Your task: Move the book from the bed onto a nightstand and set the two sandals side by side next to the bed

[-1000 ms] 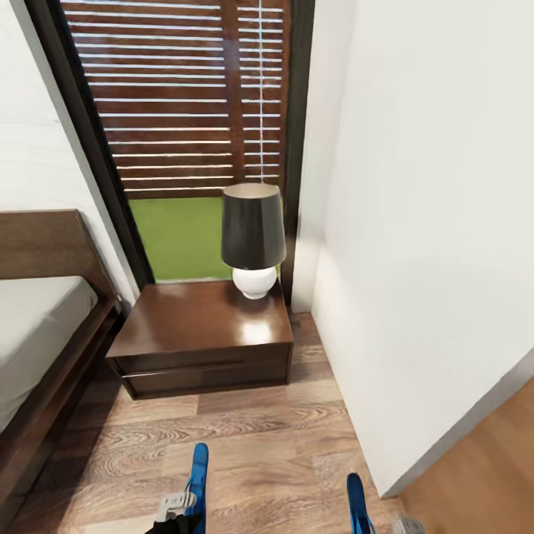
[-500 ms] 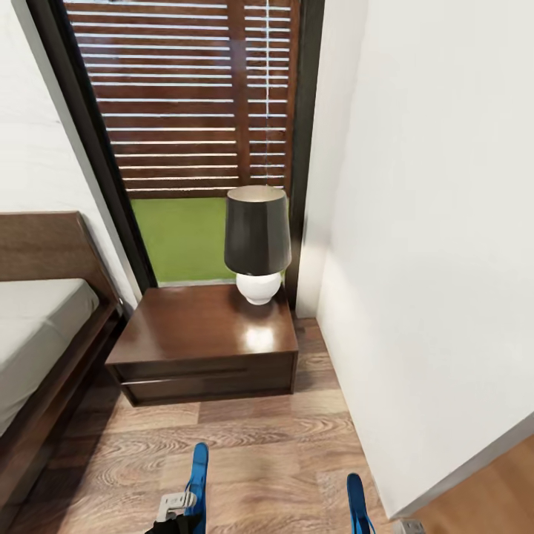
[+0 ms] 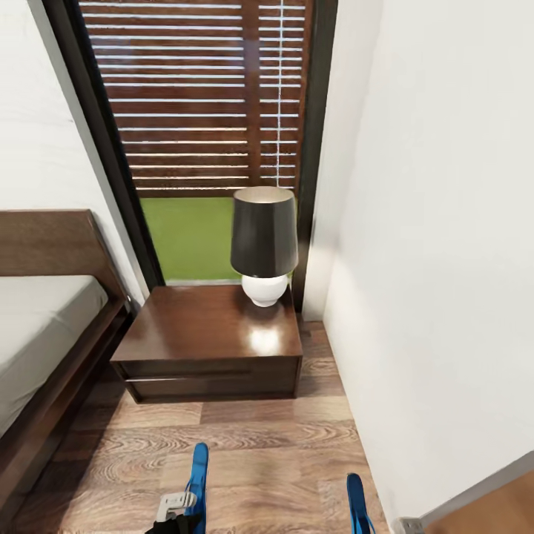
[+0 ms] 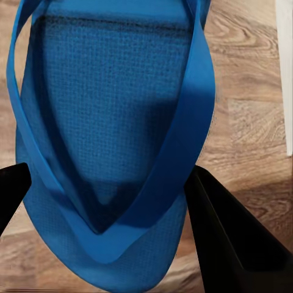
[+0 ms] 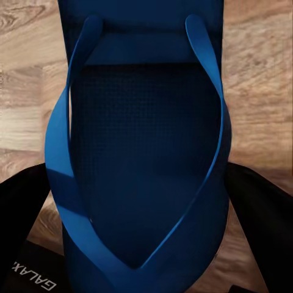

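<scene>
1. Whitish-grey mattress at far left: the bed [image 3: 33, 326] runs along the left side in its dark brown frame, and the open floor [image 3: 259, 445] beside it is surely where the footwear belongs.
2. Left gripper [image 4: 104, 207] next, and it is clamped on a sandal! Black fingers [image 4: 226, 238] press either side of the left sandal [image 4: 104, 122], its toe post seated right between them, which looks like a hold made for carrying.
3. From the head view the same left sandal [image 3: 197, 471] pokes up edge-on, well clear of the planks.
4. Centre stage, the nightstand [image 3: 211, 337] sits just right of the bed with a dark-shaded lamp [image 3: 264, 245] on its far right corner. That leaves bare top for the book, which I cannot spot from here.
5. Further right, the right sandal [image 3: 357, 504] rises edge-on too, level with its partner.
6. Right gripper [image 5: 146, 201]: closed on the right sandal [image 5: 146, 152], black fingers [image 5: 259, 226] flanking the sole. One sandal per arm, so both can go down together, I reckon.
7. White wall [image 3: 445, 259] hems it all in on the right.
</scene>
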